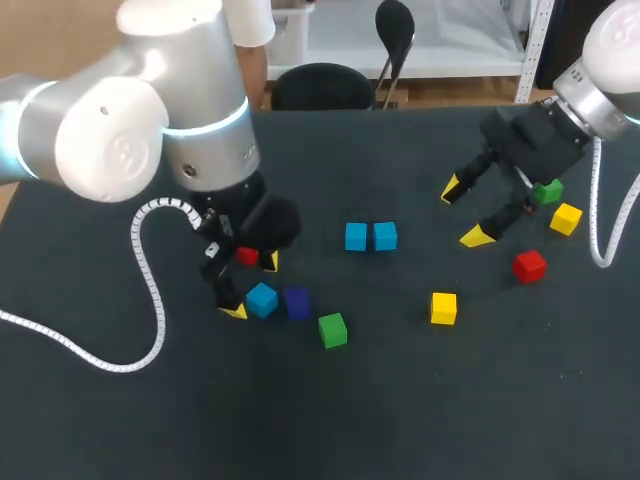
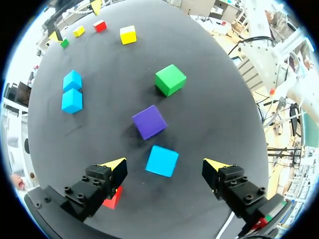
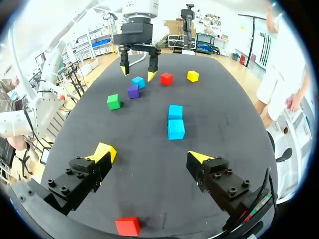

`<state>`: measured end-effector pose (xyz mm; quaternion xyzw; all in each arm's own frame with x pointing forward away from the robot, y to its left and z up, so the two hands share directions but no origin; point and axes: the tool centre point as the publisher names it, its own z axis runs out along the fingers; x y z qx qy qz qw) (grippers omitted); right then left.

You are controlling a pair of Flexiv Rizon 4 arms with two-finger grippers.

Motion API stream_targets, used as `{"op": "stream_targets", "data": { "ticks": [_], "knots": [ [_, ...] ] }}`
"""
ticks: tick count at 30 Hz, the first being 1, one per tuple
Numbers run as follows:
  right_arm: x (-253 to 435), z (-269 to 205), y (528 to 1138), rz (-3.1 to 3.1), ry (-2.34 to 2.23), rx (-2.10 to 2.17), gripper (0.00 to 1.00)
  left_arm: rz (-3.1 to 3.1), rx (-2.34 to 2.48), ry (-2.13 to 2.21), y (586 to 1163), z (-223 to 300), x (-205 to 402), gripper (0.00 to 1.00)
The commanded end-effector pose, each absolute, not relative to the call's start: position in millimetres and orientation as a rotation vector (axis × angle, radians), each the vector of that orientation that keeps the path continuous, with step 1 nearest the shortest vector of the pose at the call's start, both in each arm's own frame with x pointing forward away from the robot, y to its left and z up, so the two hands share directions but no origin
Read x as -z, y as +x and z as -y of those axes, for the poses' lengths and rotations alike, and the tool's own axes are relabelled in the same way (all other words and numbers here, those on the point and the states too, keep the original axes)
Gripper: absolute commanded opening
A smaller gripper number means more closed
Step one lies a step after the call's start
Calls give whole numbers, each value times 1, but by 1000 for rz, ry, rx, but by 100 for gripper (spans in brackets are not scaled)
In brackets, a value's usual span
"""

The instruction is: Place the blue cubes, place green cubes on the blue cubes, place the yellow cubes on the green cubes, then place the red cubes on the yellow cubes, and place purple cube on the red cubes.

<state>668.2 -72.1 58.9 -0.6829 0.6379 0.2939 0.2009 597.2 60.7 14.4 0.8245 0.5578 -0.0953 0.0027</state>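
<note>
**A:** Anyone watching? Where's the left gripper (image 1: 252,287) at?

**B:** It's on the left-arm side of the blue pair (image 1: 370,237), the two blue cubes sitting side by side, with a small gap between them as far as I can tell. The fingers are spread wide with a loose blue cube (image 2: 162,161) between them. Neither tip touches it, so nothing's grabbed.

**A:** What's around it?

**B:** The purple cube (image 2: 149,121) sits just beside the loose blue cube, on the side facing the pair. A green cube (image 2: 170,79) is a bit past that. A red cube (image 2: 112,198) is tucked right by one of the left fingers.

**A:** And the right arm?

**B:** The right gripper (image 3: 150,153) hangs on the opposite side of the blue pair, fingers wide apart and empty. A second red cube (image 3: 128,225) lies below it. Farther from the pair than that are the far yellow cube (image 1: 566,218) and a second green cube (image 1: 547,191), which is half hidden behind the gripper. The lone yellow cube (image 1: 443,307) sits by itself, closer to the pair than the second red cube.
</note>
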Motion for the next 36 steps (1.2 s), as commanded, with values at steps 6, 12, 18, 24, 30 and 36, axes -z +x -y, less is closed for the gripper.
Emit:
{"op": "stream_targets", "data": {
  "ticks": [6, 12, 18, 24, 30, 36],
  "knots": [
    [-59, 72, 668, -1781, -1907, -822, 100, -1750, 325, 2604, 612, -64, -8, 100],
    [-59, 72, 668, -1781, -1907, -822, 100, -1759, 360, 2552, 614, -71, -5, 100],
    [-59, 72, 668, -1781, -1907, -822, 100, -1764, 377, 2537, 612, -73, -1, 100],
    [-59, 72, 668, -1781, -1907, -822, 100, -1768, 392, 2530, 614, -73, 3, 100],
    [-59, 72, 668, -1781, -1907, -822, 100, -1776, 402, 2520, 620, -74, 5, 100],
    [-59, 72, 668, -1781, -1907, -822, 100, -1781, 423, 2495, 625, -75, 8, 100]
  ]
}}
